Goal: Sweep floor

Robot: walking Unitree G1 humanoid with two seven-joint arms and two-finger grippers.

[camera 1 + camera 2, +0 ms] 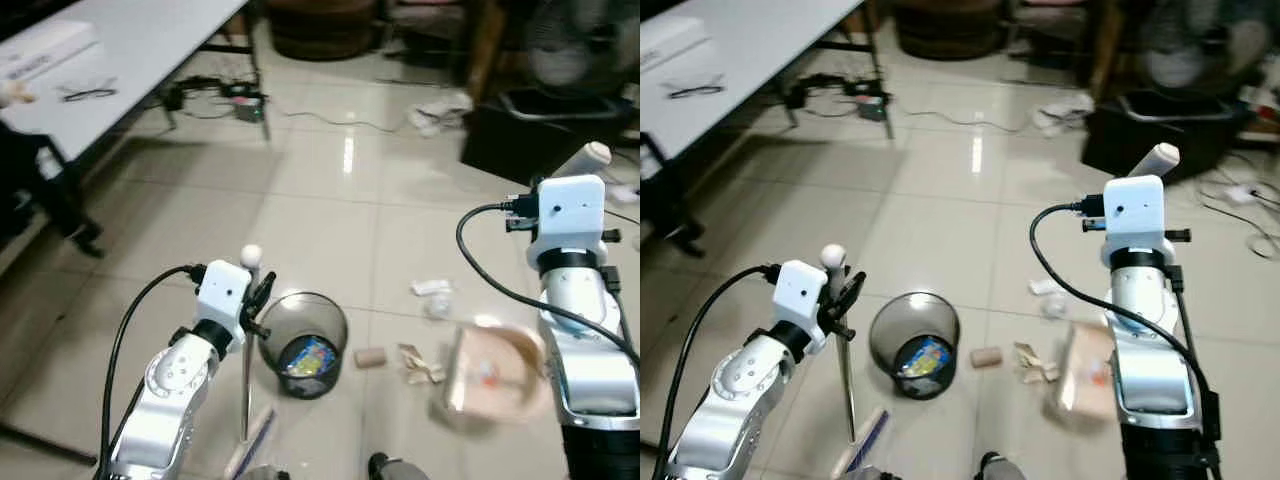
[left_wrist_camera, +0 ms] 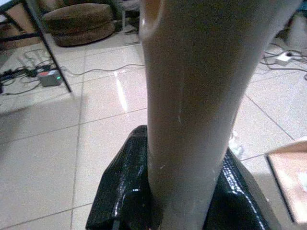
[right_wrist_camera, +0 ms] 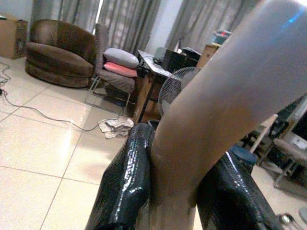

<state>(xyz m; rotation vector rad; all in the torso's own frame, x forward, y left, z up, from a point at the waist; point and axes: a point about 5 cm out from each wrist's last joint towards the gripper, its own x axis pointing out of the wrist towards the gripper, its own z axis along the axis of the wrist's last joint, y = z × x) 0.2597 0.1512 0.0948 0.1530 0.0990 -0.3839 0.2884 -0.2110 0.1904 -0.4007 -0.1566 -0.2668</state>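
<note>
Glossy pale tile floor (image 1: 330,210), slick and reflective. Peach plastic dustpan (image 1: 495,375) low right, handle clamped in right gripper (image 3: 165,191). Thin broom pole (image 1: 247,370) lower left, pinched in left gripper (image 1: 262,292). Round dark mesh bin (image 1: 302,340) lower centre. Crumpled paper scraps (image 1: 420,362) and cork-like cylinder (image 1: 370,357) between bin and pan. Risk, judged: bin crowds broom stroke, may tip; light scraps likely to skid past pan lip.

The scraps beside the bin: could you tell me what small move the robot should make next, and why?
Probably draw the broom, held in the left gripper, across toward the scraps, pushing them at the dustpan held in the right gripper. The scraps and the cork-like piece lie loose between the bin and the dustpan.
</note>
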